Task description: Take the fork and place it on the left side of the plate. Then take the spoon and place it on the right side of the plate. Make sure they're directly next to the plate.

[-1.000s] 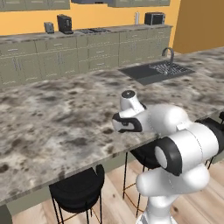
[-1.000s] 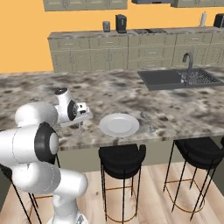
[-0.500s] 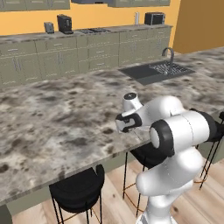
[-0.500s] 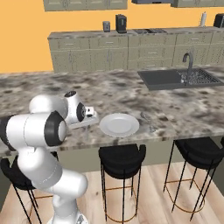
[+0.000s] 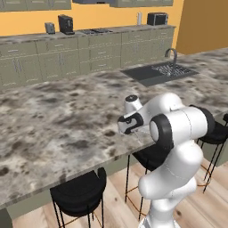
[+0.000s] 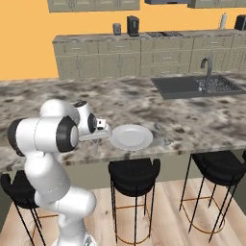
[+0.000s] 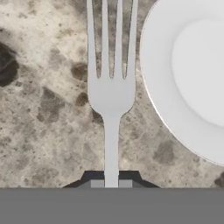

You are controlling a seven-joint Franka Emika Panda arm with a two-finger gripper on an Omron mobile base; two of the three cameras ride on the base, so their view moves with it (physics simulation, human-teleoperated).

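- Hand view showed the pincer (image 7: 111, 183) closed on the handle of the fork (image 7: 110, 87), tines pointing straight away from it.
- Fork's long axis ran alongside the rim of the plate (image 7: 153, 87), just beside it, a thin strip of counter (image 7: 39, 131) between them.
- Right base view placed the pincer (image 6: 102, 126) at the plate's (image 6: 130, 137) left edge; the spoon (image 6: 163, 132) lay just right of the plate.

Base cams flank counter (image 5: 67, 129); hand cam close above.
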